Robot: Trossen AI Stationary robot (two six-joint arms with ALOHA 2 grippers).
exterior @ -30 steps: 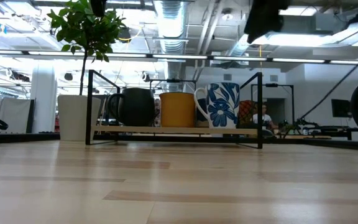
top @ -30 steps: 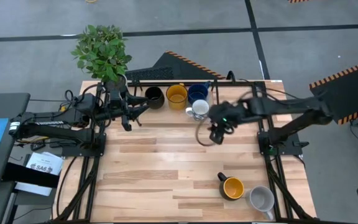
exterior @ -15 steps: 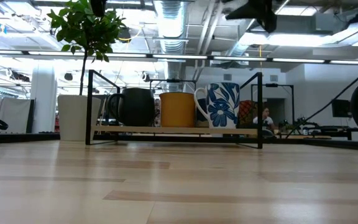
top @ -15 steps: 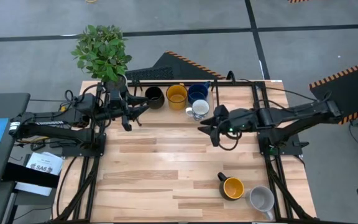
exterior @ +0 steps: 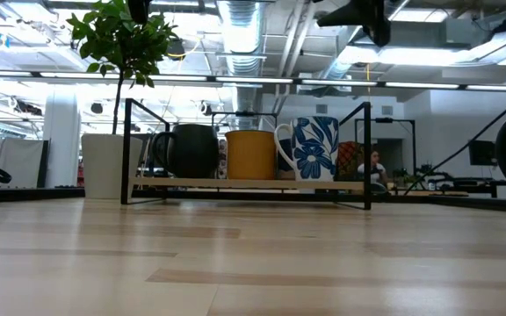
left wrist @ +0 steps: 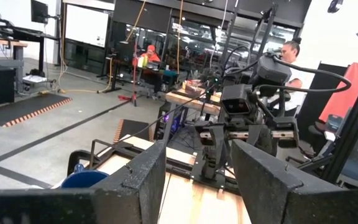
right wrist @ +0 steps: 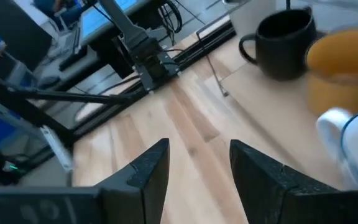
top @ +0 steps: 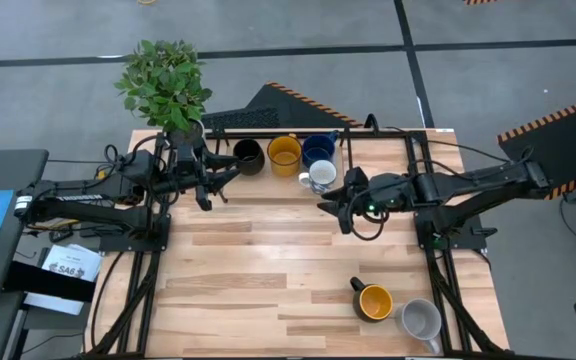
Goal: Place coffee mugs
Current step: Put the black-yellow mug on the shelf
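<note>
The right tool [top: 330,212] is hanging released and empty over the bench [top: 268,280], just beside the white mug with bluish marks [top: 320,177], which is standing with three others in the rack [top: 368,128]. The left tool [top: 208,195], also released, is waiting near the black mug [top: 249,156]. With placing apparently half done, the next move is likely calling for a reach to the yellow-orange mug [top: 374,301] and grey-white mug [top: 421,320] at the bench's near edge.

Grey floor [top: 488,90], bright ceiling lights [exterior: 244,17]

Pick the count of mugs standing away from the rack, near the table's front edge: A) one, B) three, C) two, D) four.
C: the high view shows only a yellow-orange mug and a light grey mug there; the others stand at the rack.
</note>
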